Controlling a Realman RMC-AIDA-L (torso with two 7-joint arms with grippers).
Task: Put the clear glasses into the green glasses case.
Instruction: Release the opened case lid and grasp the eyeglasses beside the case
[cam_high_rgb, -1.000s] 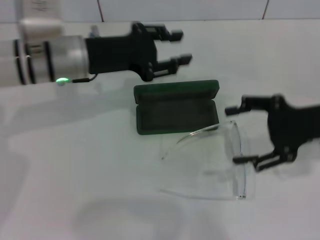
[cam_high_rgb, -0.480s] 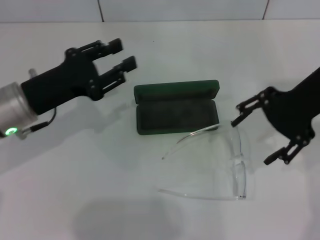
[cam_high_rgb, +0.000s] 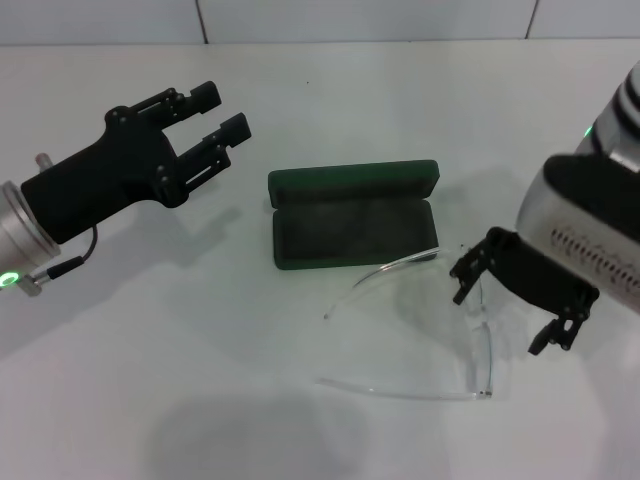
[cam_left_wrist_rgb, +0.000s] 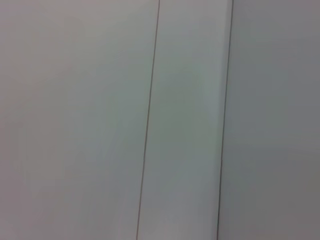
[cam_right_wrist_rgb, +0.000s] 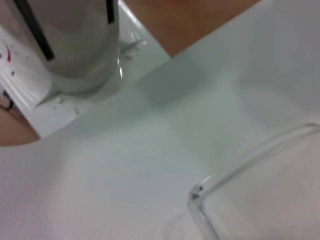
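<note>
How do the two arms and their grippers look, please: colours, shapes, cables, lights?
Both grippers, left and right, are matte black with thin two-finger linkages. The left arm's wrist is silver metal with a green light and a thin black cable. The right arm is silver-grey with black bands and a green light.

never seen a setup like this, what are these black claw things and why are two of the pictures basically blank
The claws are the grippers of a two-armed robot. The head view looks down from the robot's head onto a white table. The left gripper hangs open above the table, left of the green glasses case, which lies open and empty. The right gripper is open, right above the lens end of the clear glasses, gripping nothing; these lie unfolded on the table, one arm close to the case's corner. The other two pictures come from wrist cameras: the left shows only pale surfaces, the right shows the table and a glasses hinge.
</note>
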